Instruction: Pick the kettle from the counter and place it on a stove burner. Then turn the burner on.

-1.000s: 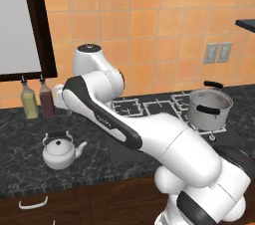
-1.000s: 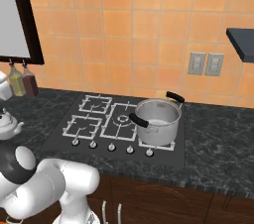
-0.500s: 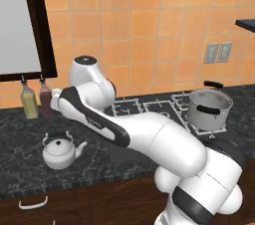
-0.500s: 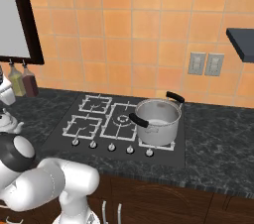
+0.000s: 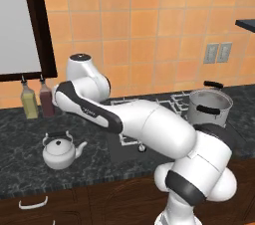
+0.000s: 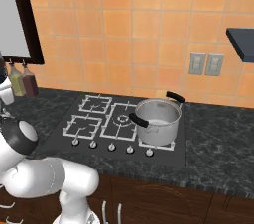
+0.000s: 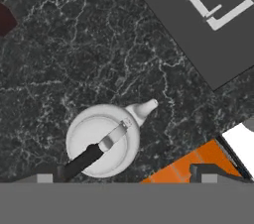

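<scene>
1. The kettle (image 5: 61,151) stands upright on the counter (image 5: 20,139), well to the left of the cooktop (image 6: 119,124), spout turned toward the cooktop; nothing touches it, so the pickup has not begun.
2. Seen from the hand camera, the kettle (image 7: 105,140) lies low in the picture with its black handle arched over the lid, apparently because the hand hangs above and a little off the kettle to line up on that handle.
3. The gripper's fingers barely show at the bottom edge of the hand camera's picture, but they are wide apart; they hold nothing.
4. Two bottles (image 5: 37,99) stand behind the kettle at the wall.
5. The front-left burner (image 6: 96,103), the cooktop burner nearest the kettle, is bare and ready for it, while a steel pot (image 6: 158,119) occupies the side farthest from the kettle.
</scene>
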Controlling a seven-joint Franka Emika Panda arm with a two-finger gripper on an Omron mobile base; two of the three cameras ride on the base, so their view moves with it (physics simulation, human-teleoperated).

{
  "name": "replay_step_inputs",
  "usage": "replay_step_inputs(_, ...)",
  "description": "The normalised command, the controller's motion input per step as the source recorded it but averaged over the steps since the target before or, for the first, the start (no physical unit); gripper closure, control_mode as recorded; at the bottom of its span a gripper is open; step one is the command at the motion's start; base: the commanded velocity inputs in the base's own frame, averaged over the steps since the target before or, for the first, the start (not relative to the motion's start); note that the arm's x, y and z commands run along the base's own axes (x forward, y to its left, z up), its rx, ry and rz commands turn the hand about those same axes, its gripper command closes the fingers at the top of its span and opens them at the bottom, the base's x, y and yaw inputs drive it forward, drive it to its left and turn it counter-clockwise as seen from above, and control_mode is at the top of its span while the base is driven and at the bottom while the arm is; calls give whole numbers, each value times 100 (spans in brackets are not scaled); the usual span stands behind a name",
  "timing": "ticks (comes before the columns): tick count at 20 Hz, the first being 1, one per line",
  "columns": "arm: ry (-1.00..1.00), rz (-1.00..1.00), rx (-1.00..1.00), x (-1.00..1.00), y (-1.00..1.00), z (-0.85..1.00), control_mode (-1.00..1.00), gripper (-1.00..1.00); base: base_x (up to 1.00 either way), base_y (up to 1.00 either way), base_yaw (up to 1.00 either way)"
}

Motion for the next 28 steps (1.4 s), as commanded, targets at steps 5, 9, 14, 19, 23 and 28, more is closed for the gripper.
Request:
replay_step_inputs(5, 1, -6, 6, 8, 9, -31, -100, -100, 0, 0, 0)
replay_step_inputs(9, 0, 0, 0, 0, 26, -35, -100, -100, 0, 0, 0)
replay_step_inputs(14, 2, 0, 0, 11, 10, -16, -100, -100, 0, 0, 0)
replay_step_inputs(19, 4, -4, 5, 32, 0, -8, -100, -100, 0, 0, 0)
replay_step_inputs(23, 11, 0, 2, 11, 0, -15, -100, -100, 0, 0, 0)
replay_step_inputs(28, 12, -5, 0, -3, 3, -13, -100, -100, 0, 0, 0)
